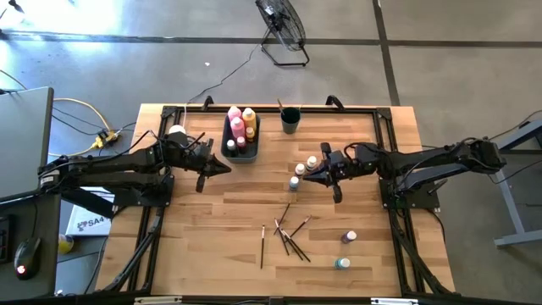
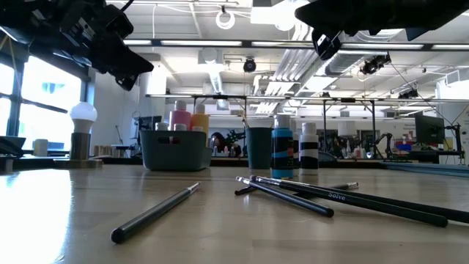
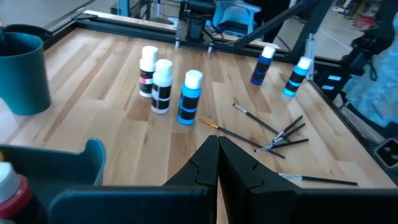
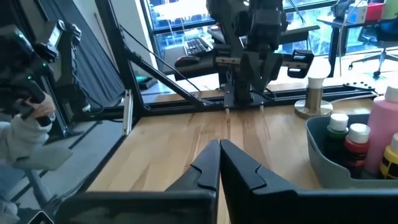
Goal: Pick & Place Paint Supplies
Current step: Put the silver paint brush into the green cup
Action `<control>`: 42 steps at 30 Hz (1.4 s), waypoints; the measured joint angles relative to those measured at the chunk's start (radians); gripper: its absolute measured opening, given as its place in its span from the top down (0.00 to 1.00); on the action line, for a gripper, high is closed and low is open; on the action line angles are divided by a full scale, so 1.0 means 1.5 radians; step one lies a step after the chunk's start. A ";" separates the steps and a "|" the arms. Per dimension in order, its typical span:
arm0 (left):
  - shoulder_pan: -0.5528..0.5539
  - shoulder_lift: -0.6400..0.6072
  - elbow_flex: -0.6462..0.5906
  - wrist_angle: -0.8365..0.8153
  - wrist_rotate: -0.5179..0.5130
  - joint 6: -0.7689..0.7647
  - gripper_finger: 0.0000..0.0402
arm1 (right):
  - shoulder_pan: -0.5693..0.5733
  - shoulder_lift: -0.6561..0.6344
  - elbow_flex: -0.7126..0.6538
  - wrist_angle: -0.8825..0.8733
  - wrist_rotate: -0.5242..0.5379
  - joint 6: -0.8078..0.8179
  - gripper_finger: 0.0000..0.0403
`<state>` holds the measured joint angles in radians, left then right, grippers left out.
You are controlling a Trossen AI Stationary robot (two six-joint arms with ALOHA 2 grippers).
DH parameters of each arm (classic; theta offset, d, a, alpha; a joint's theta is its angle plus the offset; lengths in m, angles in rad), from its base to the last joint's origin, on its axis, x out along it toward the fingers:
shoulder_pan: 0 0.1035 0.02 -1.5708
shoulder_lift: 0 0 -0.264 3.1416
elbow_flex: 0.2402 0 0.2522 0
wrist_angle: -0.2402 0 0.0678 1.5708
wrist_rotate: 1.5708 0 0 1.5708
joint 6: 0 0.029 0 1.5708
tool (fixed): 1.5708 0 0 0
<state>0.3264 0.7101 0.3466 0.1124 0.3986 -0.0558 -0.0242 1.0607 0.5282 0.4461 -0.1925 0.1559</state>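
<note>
This is a robotics lab or workshop in an open industrial hall: a bare concrete floor (image 1: 440, 51) with a floor fan (image 1: 284, 25), exposed ceiling ducts and strip lights (image 2: 220, 44), a wooden workbench (image 1: 220, 220), and more frames and desks behind it.

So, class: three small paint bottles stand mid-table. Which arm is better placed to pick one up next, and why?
Probably the right. Its shut claw hovers right beside the three small bottles, while the left claw, also shut, sits near the grey bin, farther from them.
</note>
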 joint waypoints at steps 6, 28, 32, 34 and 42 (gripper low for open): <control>0.000 0.000 0.000 -0.007 -0.020 -0.001 0.99 | 0.017 0.010 0.024 -0.026 0.094 0.030 0.99; 0.000 0.000 0.000 -0.006 -0.079 -0.001 0.99 | 0.105 0.331 0.471 -0.572 0.231 0.165 0.99; 0.000 0.000 0.000 -0.005 -0.098 -0.001 0.99 | 0.117 0.371 0.522 -0.603 0.206 0.201 0.99; 0.000 0.000 0.000 -0.005 -0.114 -0.001 0.99 | 0.122 0.388 0.535 -0.604 0.187 0.213 0.99; 0.000 0.000 0.000 -0.006 -0.136 -0.001 0.99 | 0.142 0.446 0.539 -0.606 0.146 0.312 0.99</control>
<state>0.3267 0.7105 0.3466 0.1036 0.1944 -0.0578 0.1893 1.7300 1.3365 -0.4631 0.0272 0.6231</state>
